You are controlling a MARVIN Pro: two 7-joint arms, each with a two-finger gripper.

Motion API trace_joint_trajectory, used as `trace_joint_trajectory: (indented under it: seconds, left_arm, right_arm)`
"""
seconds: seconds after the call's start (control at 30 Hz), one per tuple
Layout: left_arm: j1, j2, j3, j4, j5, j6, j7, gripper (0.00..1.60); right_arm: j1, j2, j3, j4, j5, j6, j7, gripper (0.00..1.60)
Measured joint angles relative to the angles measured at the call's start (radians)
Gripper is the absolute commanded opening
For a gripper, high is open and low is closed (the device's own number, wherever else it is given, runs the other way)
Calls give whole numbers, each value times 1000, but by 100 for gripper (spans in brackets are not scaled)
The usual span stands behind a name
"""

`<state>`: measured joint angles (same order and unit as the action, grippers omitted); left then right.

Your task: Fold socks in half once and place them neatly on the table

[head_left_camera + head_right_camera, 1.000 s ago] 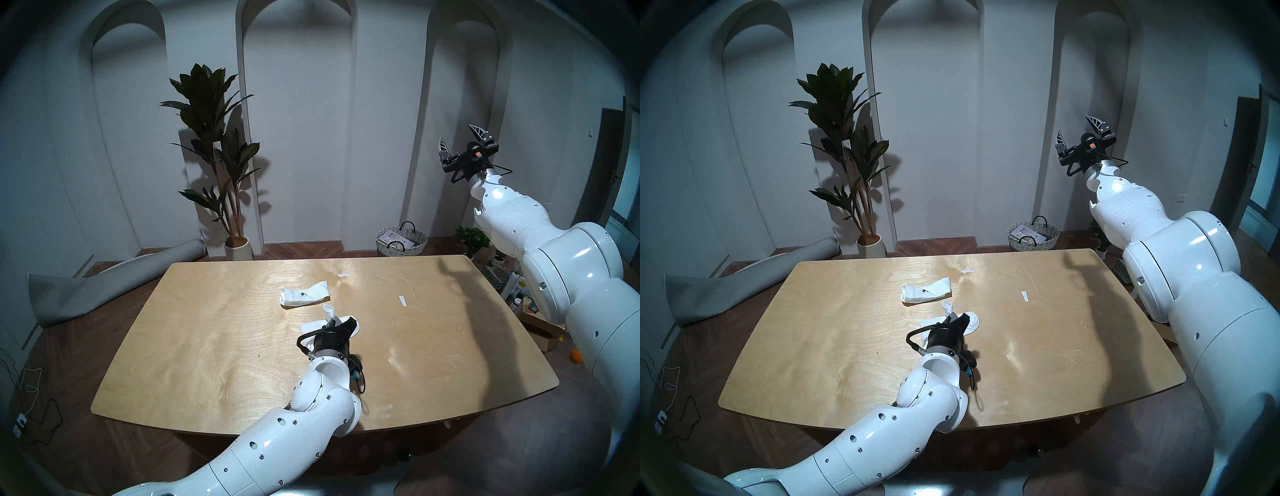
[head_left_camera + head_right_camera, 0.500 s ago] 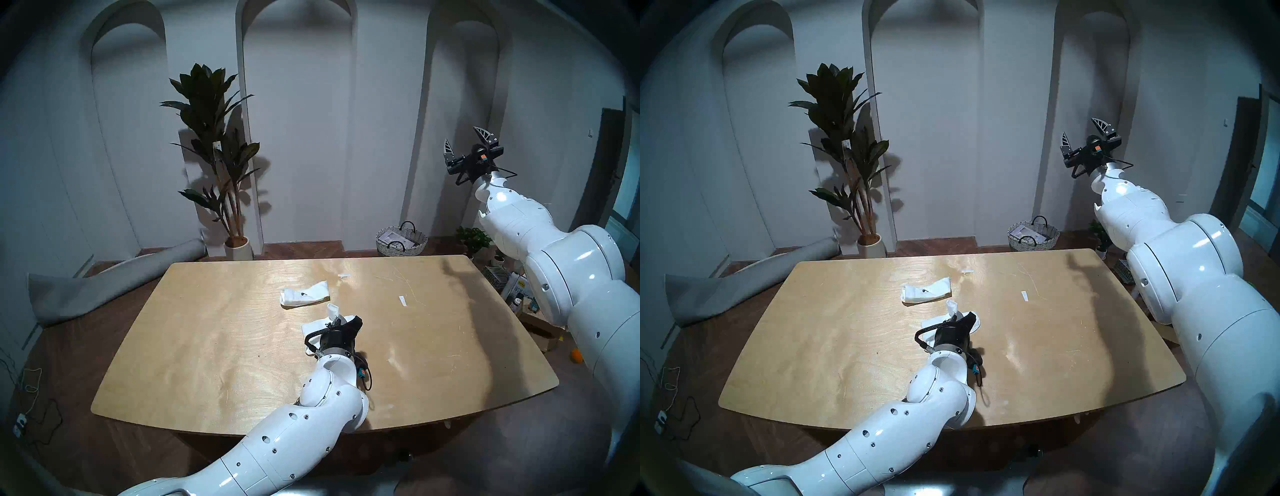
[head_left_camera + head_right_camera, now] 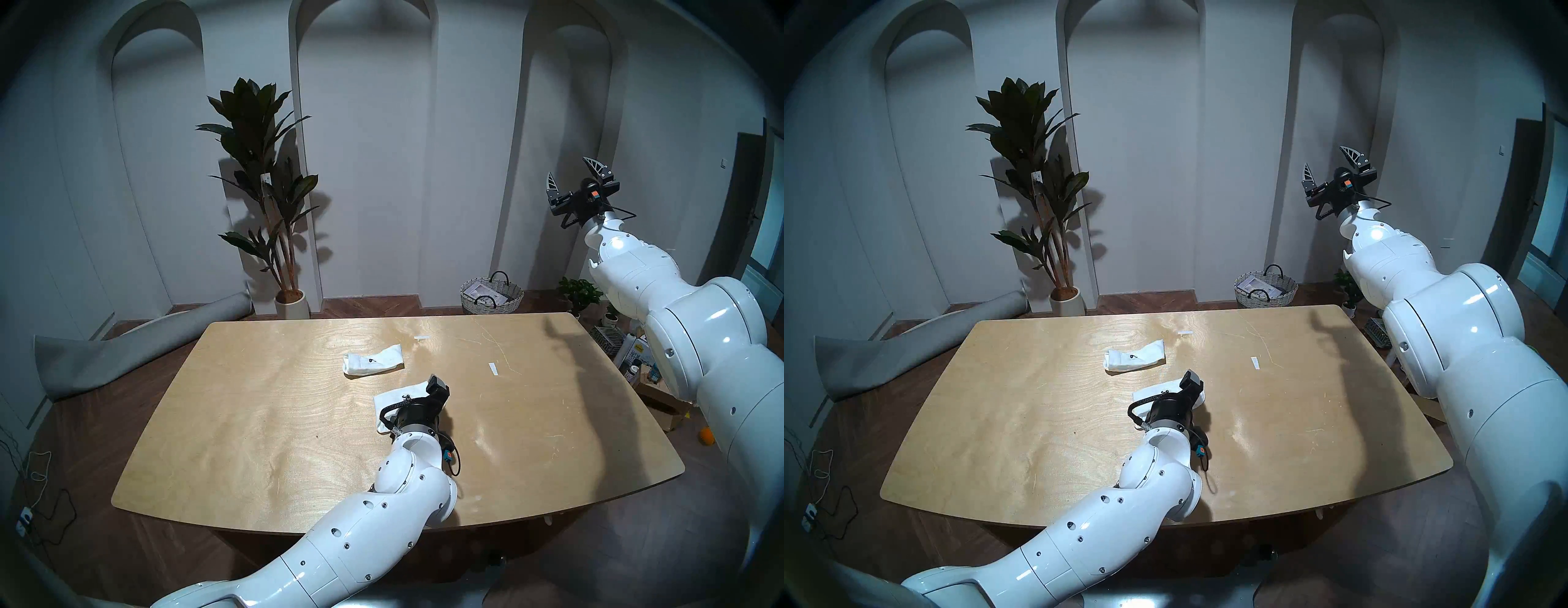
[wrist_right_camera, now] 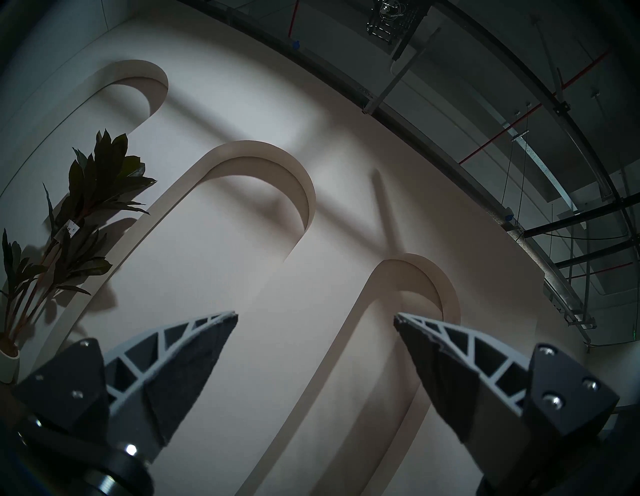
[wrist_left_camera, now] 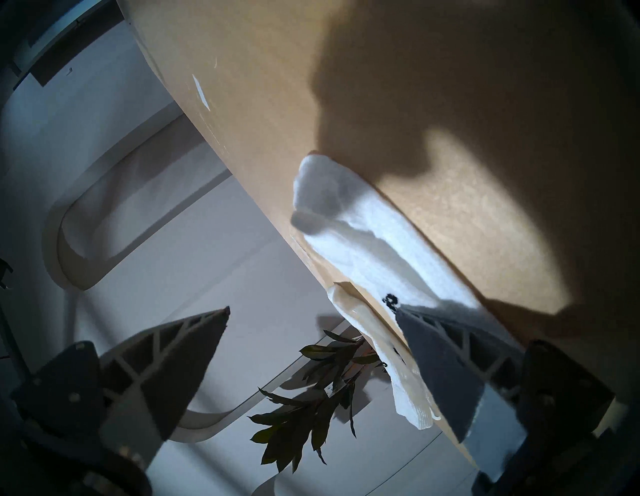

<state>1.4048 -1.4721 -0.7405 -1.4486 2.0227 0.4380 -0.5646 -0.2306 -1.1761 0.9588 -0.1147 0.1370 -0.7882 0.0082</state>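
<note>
**Plywood table in arched white room: contents**

Table (image 3: 263, 424): light plywood, rounded corners, scratched, lit in glossy patches. On it: far sock (image 3: 372, 360), folded, black logo up; near sock (image 3: 396, 397), lying flat under the left gripper (image 5: 311, 311), jaws spread, one finger (image 5: 446, 367) against the fabric; two paper strips (image 3: 492, 368). Right gripper (image 4: 316, 316): raised toward the wall, jaws apart, empty. Room: three wall arches (image 3: 360, 127), potted plant (image 3: 265, 187), wicker basket (image 3: 492, 295), rolled grey mat (image 3: 127, 352), wooden floor.

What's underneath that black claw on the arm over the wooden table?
A folded white ribbed sock lies flat on the light plywood table under the left gripper. The arm hides the sock's near part.
</note>
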Motion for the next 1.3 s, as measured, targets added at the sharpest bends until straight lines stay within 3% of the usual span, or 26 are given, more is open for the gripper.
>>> trace_joint_trajectory:
  seconds: [0.3, 0.53, 0.9, 1.3]
  left_arm:
    - [3, 1, -8, -118, 9, 35, 24, 160]
    - [26, 34, -60, -210, -2, 102, 56, 160]
    - [86, 141, -261, -310, -235, 199, 88, 160]
    - [124, 208, -443, -331, -428, 202, 144, 160]
  right_arm:
    - [1, -4, -1, 0, -6, 29, 1, 160]
    - [1, -23, -2, -5, -9, 41, 34, 160]
    - [7, -45, -21, -11, -34, 59, 74, 160]
    - [11, -61, -36, -17, -56, 62, 98, 160]
